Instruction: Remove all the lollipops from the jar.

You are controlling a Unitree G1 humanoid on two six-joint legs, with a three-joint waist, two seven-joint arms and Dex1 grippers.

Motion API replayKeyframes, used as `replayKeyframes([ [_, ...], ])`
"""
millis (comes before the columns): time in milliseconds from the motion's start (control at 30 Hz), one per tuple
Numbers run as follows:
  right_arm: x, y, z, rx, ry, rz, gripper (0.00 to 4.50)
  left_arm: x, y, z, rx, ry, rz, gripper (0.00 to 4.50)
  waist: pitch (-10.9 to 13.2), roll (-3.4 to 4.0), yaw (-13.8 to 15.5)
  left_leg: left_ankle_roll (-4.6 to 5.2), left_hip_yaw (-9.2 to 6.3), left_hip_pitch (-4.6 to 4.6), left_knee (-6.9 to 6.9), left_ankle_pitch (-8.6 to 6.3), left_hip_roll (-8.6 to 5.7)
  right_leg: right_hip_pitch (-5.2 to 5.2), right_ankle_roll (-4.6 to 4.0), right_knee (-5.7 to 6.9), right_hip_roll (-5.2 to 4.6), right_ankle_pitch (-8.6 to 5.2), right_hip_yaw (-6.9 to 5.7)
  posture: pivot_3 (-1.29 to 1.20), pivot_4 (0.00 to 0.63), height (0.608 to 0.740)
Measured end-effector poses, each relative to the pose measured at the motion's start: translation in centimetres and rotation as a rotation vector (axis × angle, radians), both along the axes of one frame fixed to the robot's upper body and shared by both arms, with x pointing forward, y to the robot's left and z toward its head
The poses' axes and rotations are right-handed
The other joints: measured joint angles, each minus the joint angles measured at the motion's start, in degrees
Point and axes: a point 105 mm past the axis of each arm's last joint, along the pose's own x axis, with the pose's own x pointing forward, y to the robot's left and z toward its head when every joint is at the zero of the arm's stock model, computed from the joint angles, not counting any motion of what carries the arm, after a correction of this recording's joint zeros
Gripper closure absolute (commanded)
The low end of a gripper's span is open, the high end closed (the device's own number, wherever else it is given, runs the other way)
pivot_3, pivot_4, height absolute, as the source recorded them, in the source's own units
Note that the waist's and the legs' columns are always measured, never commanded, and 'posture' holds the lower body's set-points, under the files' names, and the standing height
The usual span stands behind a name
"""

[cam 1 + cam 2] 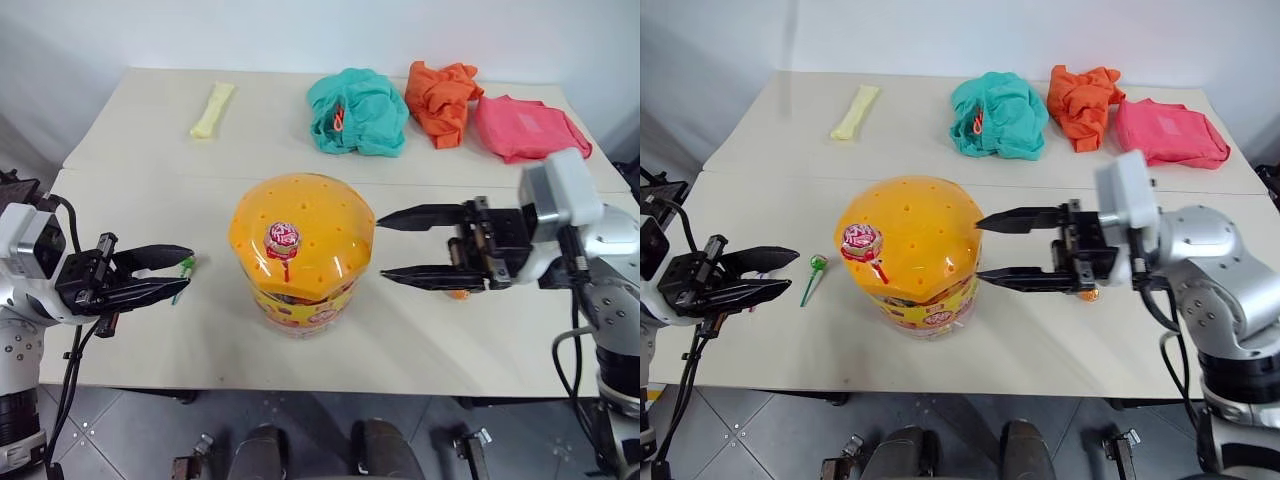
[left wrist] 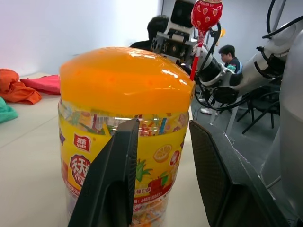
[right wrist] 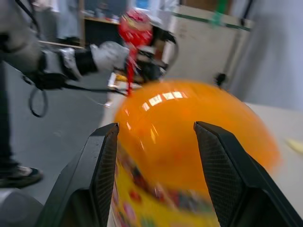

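1. The jar (image 1: 301, 258) stands upright near the front middle of the tabletop (image 1: 140, 160), its domed orange lid (image 1: 305, 225) on and its yellow label facing the front edge.
2. One red lollipop (image 1: 282, 238) stands in a hole on the front of the lid, its red stick going down into the dome.
3. A green lollipop (image 1: 816, 264) lies on the tabletop to the jar's left, apart from it, its stick pointing toward the front edge.
4. An orange lollipop (image 1: 1089, 294) lies on the tabletop to the jar's right, partly hidden under the right tool.
5. The left tool (image 1: 180, 272) hangs left of the jar at about its height and points toward it. Its fingers are narrowly parted and hold nothing. In the left eye view its tips overlap the green lollipop; in the right eye view they end short of it.
6. The right tool (image 1: 982, 250) reaches in level from the right and points at the jar. Its fingers are wide apart, side by side, and empty. Their tips are at the edge of the lid; I cannot tell whether they touch it.
7. Along the back of the tabletop lie a pale yellow item (image 1: 212, 108), a teal cloth (image 1: 358, 112), an orange cloth (image 1: 441, 98) and a pink cloth (image 1: 528, 128), all well away from the jar.
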Motion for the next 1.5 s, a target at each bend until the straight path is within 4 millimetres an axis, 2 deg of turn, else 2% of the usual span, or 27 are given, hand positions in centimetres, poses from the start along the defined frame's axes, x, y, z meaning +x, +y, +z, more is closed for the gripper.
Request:
replayKeyframes([
  [133, -0.3, 3.4, 0.4, -0.045, -0.006, 0.097, 1.86, 0.0, -0.1, -0.1, 0.003, -0.002, -0.002, 2.67, 0.0, 0.0, -0.5, -0.01, -0.01, 0.0, -0.01, 0.01, 0.07, -0.06, -0.01, 0.1, 0.01, 0.0, -0.24, 0.0, 0.15, 0.74],
  [400, 0.1, 7.0, 0.9, -0.103, 0.001, 0.135, 1.86, 0.5, 0.0, -0.5, -0.008, 0.002, 0.016, 2.67, 0.0, -0.02, -0.5, -0.01, -0.02, 0.01, 0.0, 0.01, 0.01, -0.06, -0.01, 0.17, -0.11, 0.0, -0.47, 0.0, 0.15, 0.74],
  [500, 0.2, 7.3, 1.1, -0.112, -0.001, 0.134, 2.47, 0.7, 0.2, -0.6, -0.013, 0.01, 0.028, 2.67, 0.0, -0.07, -0.6, -0.01, -0.02, 0.01, 0.0, 0.01, 0.02, -0.06, -0.01, 0.17, -0.1, 0.0, -0.52, 0.0, 0.15, 0.74],
  [700, 0.1, 7.8, 1.2, -0.11, 0.0, 0.174, 4.43, 0.8, 0.0, -0.4, -0.007, -0.002, 0.023, 2.67, 0.0, -0.07, -1.3, -0.02, -0.02, 0.01, 0.0, 0.01, 0.03, -0.07, -0.01, 0.21, -0.1, 0.0, -0.53, 0.0, 0.15, 0.74],
  [867, -0.3, 7.5, 1.1, -0.026, 0.047, 0.234, 4.48, 1.0, -0.1, -0.2, -0.01, -0.009, 0.023, 2.67, 0.0, -0.08, -1.4, -0.02, -0.05, 0.01, -0.01, 0.01, 0.01, -0.06, -0.01, 0.19, -0.13, 0.01, -0.57, 0.0, 0.15, 0.74],
  [933, -0.6, 6.8, 1.7, 0.028, 0.068, 0.262, 4.48, 1.0, -0.1, 0.0, -0.017, -0.005, 0.026, 2.67, 0.0, -0.08, -1.4, -0.01, -0.07, 0.0, -0.01, 0.01, 0.0, -0.05, -0.01, 0.2, -0.15, 0.01, -0.57, 0.0, 0.15, 0.74],
  [1133, -0.6, 4.5, 3.6, 0.159, 0.111, 0.254, 4.48, 1.1, 0.0, 0.4, -0.046, 0.002, 0.035, 2.67, 0.0, -0.08, -1.4, -0.01, -0.09, 0.0, -0.02, 0.01, 0.02, -0.04, -0.01, 0.17, -0.15, 0.01, -0.59, 0.0, 0.15, 0.74],
  [1200, 0.2, 2.7, 4.4, 0.196, 0.129, 0.167, 4.48, 0.8, -0.4, 0.9, -0.051, -0.014, 0.023, 2.67, 0.0, -0.09, -1.3, -0.01, -0.1, -0.01, -0.02, 0.0, -0.01, -0.04, -0.01, 0.17, -0.19, 0.01, -0.59, 0.0, 0.15, 0.74],
  [1300, 1.8, -1.6, 4.9, 0.204, 0.119, -0.054, 4.48, -0.1, -1.0, 1.8, -0.051, -0.057, -0.005, 2.67, 0.0, -0.1, -0.5, 0.03, -0.13, -0.04, -0.05, -0.02, -0.04, 0.02, -0.01, 0.04, -0.23, 0.01, -0.62, 0.0, 0.15, 0.74],
  [1433, 5.1, -10.1, 0.9, 0.036, 0.217, -0.483, 4.48, -1.4, -1.6, 2.1, -0.042, -0.065, -0.032, 2.67, 0.0, -0.09, 0.2, 0.16, 0.0, -0.08, -0.07, -0.1, -0.1, 0.12, 0.05, -0.26, -0.27, 0.04, -0.59, 0.0, 0.15, 0.74],
  [1500, 5.8, -15.9, -2.6, -0.112, 0.291, -0.727, 4.48, -2.7, -2.3, 1.4, 0.026, -0.061, -0.082, 2.67, 0.0, -0.09, 0.2, 0.17, 0.03, -0.08, -0.09, -0.1, -0.1, 0.27, 0.11, -0.53, -0.22, 0.07, -0.63, 0.0, 0.15, 0.74],
])
